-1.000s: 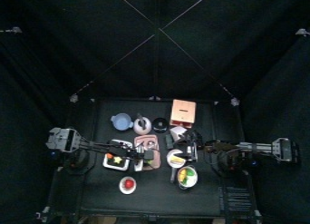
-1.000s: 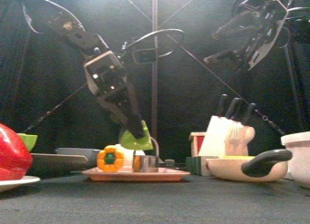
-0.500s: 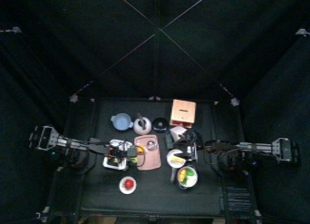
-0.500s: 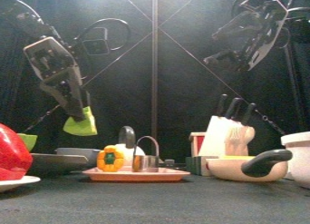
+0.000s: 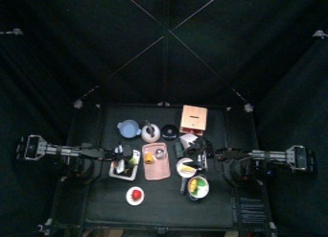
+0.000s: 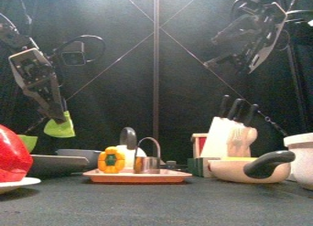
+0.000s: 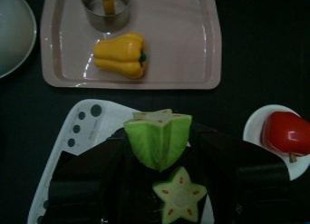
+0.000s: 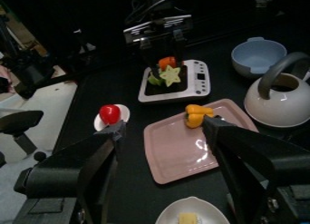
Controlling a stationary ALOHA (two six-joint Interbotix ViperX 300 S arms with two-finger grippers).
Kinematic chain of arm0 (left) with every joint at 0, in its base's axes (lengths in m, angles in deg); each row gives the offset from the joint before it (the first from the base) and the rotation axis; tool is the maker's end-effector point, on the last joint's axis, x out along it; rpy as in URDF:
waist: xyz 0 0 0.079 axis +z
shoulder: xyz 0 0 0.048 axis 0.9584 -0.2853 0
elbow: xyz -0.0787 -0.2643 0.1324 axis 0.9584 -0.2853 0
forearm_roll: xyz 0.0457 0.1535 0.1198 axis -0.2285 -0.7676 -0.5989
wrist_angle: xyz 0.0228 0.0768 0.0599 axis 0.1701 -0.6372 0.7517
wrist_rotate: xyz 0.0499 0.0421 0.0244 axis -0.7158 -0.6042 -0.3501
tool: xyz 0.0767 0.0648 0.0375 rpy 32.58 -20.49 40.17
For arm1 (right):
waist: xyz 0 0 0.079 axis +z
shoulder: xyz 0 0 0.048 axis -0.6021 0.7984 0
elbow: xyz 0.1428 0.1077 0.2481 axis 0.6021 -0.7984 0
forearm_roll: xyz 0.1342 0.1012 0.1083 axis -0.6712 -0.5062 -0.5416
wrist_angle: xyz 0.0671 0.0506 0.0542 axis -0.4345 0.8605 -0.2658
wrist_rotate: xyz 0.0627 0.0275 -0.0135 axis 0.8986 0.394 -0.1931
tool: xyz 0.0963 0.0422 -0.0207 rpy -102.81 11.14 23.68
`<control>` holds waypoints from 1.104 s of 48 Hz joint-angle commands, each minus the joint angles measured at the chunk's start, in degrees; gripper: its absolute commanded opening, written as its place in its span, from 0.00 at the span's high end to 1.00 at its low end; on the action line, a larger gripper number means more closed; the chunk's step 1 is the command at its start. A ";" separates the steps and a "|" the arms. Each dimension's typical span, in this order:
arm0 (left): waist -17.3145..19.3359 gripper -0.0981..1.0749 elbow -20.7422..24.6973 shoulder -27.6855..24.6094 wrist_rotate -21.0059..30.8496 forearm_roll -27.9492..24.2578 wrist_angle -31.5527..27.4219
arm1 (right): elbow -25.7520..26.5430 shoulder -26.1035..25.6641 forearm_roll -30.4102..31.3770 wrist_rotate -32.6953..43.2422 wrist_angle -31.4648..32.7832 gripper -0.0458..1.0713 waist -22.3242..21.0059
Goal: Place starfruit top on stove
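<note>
The stove (image 7: 67,146), black with a white rim, lies beside the pink tray. On its black face rests a starfruit piece (image 7: 158,141), its star-shaped cut face up. In the right wrist view the stove (image 8: 194,81) shows the fruit on it. My left gripper (image 6: 57,125) hangs raised at the left, holding the green starfruit top at its tip. High at the right, my right gripper (image 8: 160,130) stands open and empty.
A pink tray (image 7: 194,78) carries a yellow pepper (image 7: 120,56) and a metal cup (image 7: 107,4). A red fruit on a white plate (image 7: 285,135) lies beside the stove. A kettle (image 8: 278,92), blue bowl (image 8: 256,55) and knife block (image 6: 230,134) stand around.
My left arm has lifted from low over the tray and drawn back to the left. The right arm has stayed where it was.
</note>
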 commanded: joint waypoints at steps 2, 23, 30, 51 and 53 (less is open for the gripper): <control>0.62 0.24 -0.44 0.53 -0.09 0.18 1.58 | 1.49 -0.09 -0.18 -0.09 -0.44 0.08 -0.35; 0.97 0.15 -2.02 0.53 -0.09 0.62 1.76 | 1.58 0.00 -0.18 -0.09 -0.44 0.08 -0.26; 2.02 0.11 -2.02 0.53 -0.09 0.70 2.11 | 1.58 0.00 -0.18 -0.09 -0.44 0.08 -0.26; 2.46 0.08 -2.11 0.53 -0.09 0.53 2.11 | 1.58 0.00 -0.18 -0.09 -0.44 0.08 -0.26; 2.46 0.08 -2.02 0.53 -0.09 0.53 2.11 | 1.58 0.00 -0.18 -0.09 -0.44 0.08 -0.35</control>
